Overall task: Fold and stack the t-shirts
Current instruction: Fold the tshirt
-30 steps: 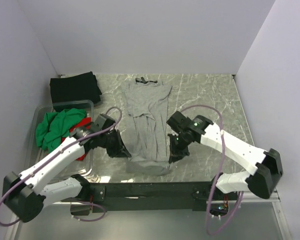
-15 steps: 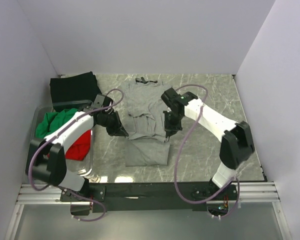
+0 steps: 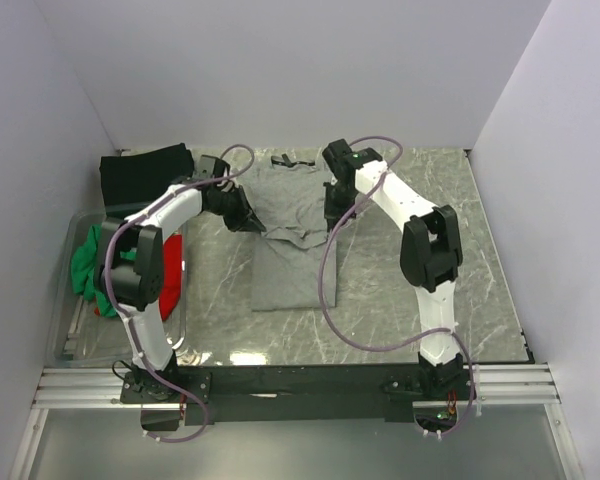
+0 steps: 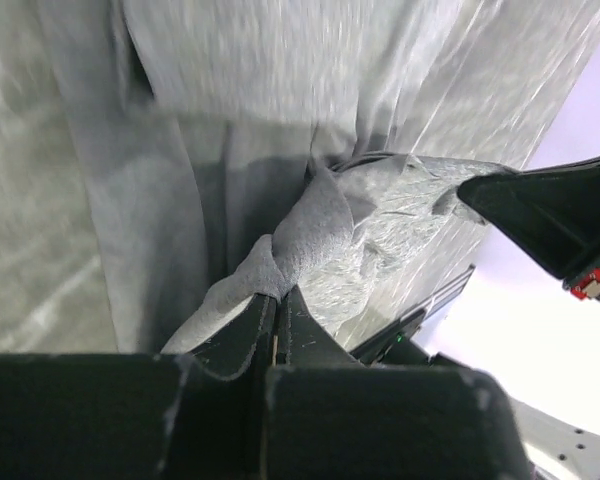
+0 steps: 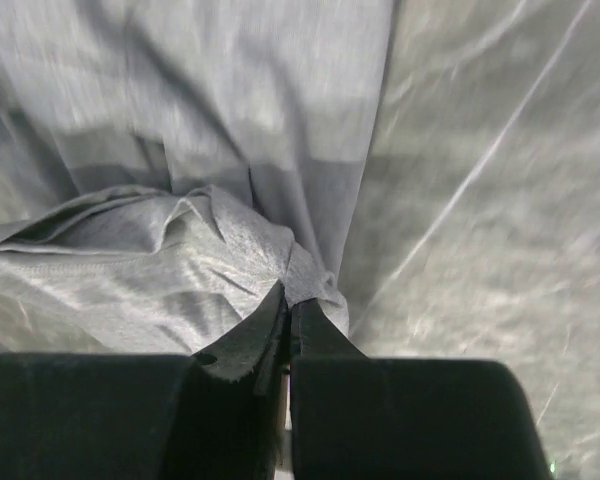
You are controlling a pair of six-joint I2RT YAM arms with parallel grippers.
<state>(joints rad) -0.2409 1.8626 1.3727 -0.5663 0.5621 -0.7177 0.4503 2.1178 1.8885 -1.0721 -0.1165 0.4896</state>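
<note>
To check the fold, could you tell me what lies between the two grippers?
The grey shirt, its fabric running from left gripper to right gripper; top view.

The pinched fold of the grey t-shirt spans the gap between the left gripper and right gripper fingers, barring passage there. Outward of the left fingers sit the black t-shirt and the bin. Outward of the right fingers lies open table. The back wall stands beyond both fingertips.

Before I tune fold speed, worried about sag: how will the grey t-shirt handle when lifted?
Likely floppy: the grey t-shirt bunches and wrinkles where the left hand and right hand pinch it. Probably sags mid-span; the lifted edge dips between them.
</note>
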